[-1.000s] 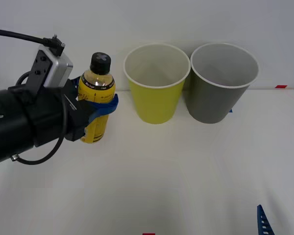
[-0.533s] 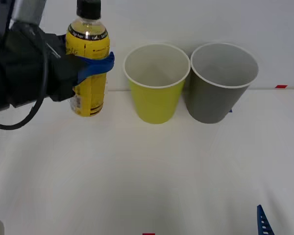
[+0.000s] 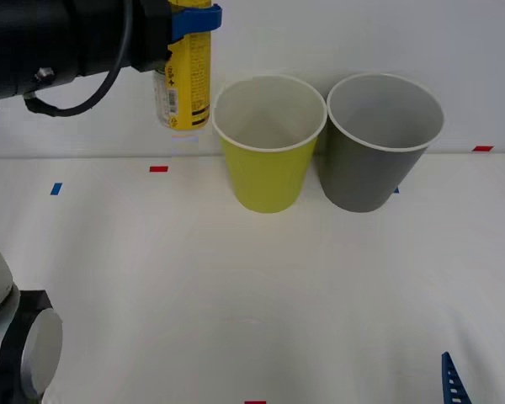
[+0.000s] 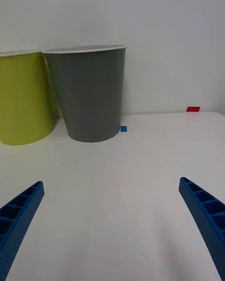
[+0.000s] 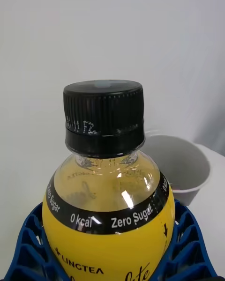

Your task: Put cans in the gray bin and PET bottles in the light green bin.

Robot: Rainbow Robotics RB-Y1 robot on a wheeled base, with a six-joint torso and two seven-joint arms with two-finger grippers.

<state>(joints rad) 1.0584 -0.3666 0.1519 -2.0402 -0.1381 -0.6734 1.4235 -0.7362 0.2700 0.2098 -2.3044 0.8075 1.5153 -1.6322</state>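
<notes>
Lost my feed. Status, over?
Left gripper shut on PET bottle, lifted beside light green bin. Right gripper open, low. Path clear.

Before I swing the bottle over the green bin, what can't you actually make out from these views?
- PET bottle, front view: cap and shoulder cut off by the top edge; left gripper covers part of the label.
- PET bottle base, left wrist view: below the frame edge.
- Light green bin and gray bin floors, front view: hidden by their near walls, so contents are unknown.
- Right gripper, front view: one fingertip at the bottom edge.
</notes>
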